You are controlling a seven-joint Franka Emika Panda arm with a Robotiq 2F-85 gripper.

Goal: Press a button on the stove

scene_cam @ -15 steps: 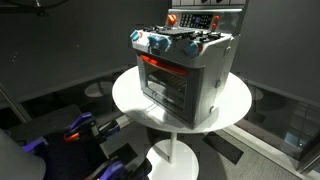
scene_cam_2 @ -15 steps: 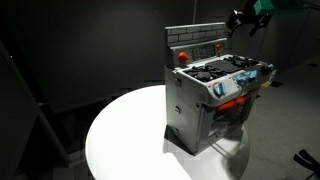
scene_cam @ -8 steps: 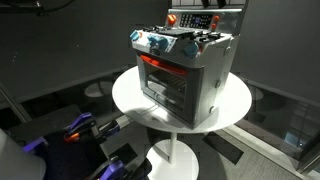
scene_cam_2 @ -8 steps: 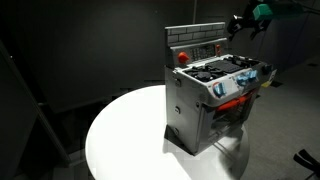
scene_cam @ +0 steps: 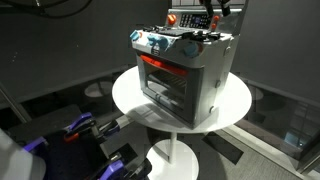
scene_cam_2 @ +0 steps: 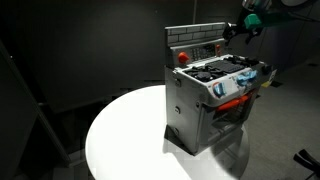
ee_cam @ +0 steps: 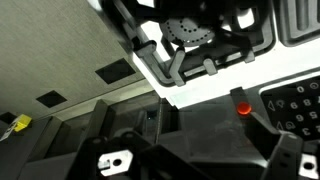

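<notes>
The silver-grey toy stove [scene_cam: 185, 70] stands on a round white table [scene_cam: 125, 100]; it also shows in an exterior view [scene_cam_2: 215, 95]. It has a red door handle, blue-white knobs and a raised back panel with a red button [scene_cam_2: 182, 57]. My gripper [scene_cam_2: 238, 32] hangs just above the right end of that back panel; it also shows at the top of an exterior view [scene_cam: 213, 12]. In the wrist view the gripper [ee_cam: 200, 165] has its fingers spread apart, empty, above the dark panel. There the red button [ee_cam: 241, 107] lies between them, with the burners [ee_cam: 200, 40] beyond.
A dark keypad [ee_cam: 300, 100] sits right of the red button on the panel. The table stands on a white pedestal base [scene_cam: 180, 155]. Blue and red equipment [scene_cam: 80, 128] lies on the dark floor beside it. Dark walls surround the scene.
My gripper has come down and slightly in toward the stove's back panel. The stove has not moved.
</notes>
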